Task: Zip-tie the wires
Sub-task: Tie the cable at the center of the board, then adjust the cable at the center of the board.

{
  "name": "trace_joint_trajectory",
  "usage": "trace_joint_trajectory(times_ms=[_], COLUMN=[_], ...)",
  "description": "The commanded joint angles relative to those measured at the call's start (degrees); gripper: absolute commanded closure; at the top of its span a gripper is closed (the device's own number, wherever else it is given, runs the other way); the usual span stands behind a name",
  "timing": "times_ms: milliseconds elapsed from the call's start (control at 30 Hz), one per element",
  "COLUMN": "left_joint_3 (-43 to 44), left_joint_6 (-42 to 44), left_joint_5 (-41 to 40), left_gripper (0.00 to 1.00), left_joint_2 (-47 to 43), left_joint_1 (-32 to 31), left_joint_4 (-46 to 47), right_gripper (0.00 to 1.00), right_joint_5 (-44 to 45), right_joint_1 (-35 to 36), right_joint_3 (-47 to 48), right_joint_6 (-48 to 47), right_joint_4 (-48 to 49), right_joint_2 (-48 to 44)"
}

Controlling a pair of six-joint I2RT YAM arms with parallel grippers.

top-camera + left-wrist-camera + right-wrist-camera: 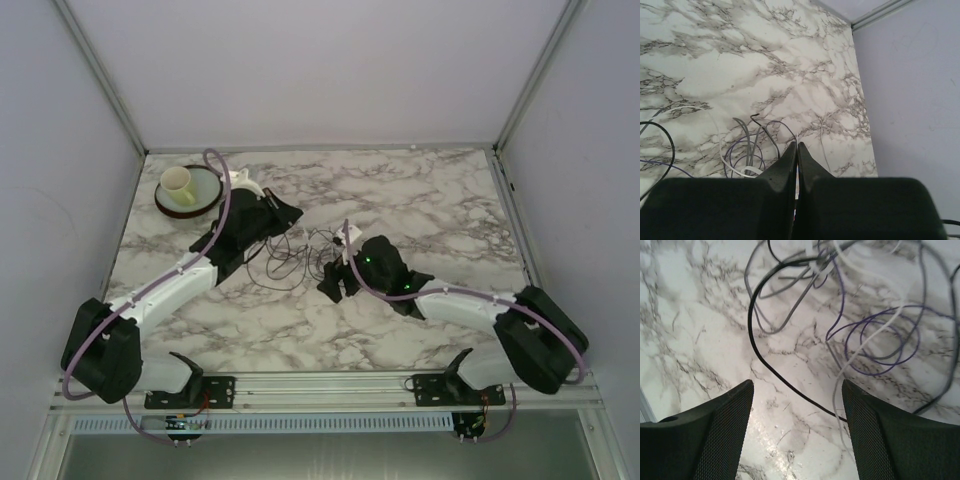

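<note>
The wires (pixel 298 258) lie mid-table in a loose tangle of loops, spread mostly left to right and pointing no single way. The left gripper (pixel 797 146), fingers pressed together, reaches over its far side. The right gripper (pixel 796 387), jaws apart and clamping nothing, hangs over its right end. A cup (pixel 178 183) sits in a dish (pixel 205 200) at the far left corner of the table (pixel 440 200).

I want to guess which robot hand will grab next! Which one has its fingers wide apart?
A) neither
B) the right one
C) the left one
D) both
B: the right gripper has its fingers far apart near the wires, while the left gripper has its fingers pressed together.
</note>
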Motion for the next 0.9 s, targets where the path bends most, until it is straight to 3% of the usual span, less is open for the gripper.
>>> trace_joint_trajectory(times_ms=[0,133,233,400,567,867], left_joint_3=[2.01,2.19,2.26,2.99,4.49,5.78], left_joint_6=[1.53,2.0,2.0,2.96,4.73,8.84], left_joint_5=[-1.57,-2.37,-2.46,-2.64,-1.58,-0.64], left_gripper=[1.0,1.0,1.0,1.0,1.0,1.0], left_joint_2=[-2.48,-3.49,-4.18,-5.27,-6.96,-10.75], left_joint_1=[0.02,0.03,0.02,0.48,2.57,5.7], left_joint_4=[-2.07,-2.98,-3.18,-4.18,-7.14,-13.3], right_gripper=[0.29,0.29,0.36,0.77,0.98,1.0], right_joint_5=[-6.91,-7.83,-6.26,-4.91,-2.57,1.84], right_joint_1=[0.94,1.58,1.58,0.59,-1.0,-7.11], right_joint_3=[5.02,7.9,9.15,11.15,8.95,8.22], right_joint_6=[-3.05,-4.46,-4.95,-4.83,-3.63,-1.09], right_joint_4=[1.24,1.02,0.95,-2.2,-5.23,-13.87], right_joint_2=[5.36,9.79,11.65,12.61,7.99,0.29])
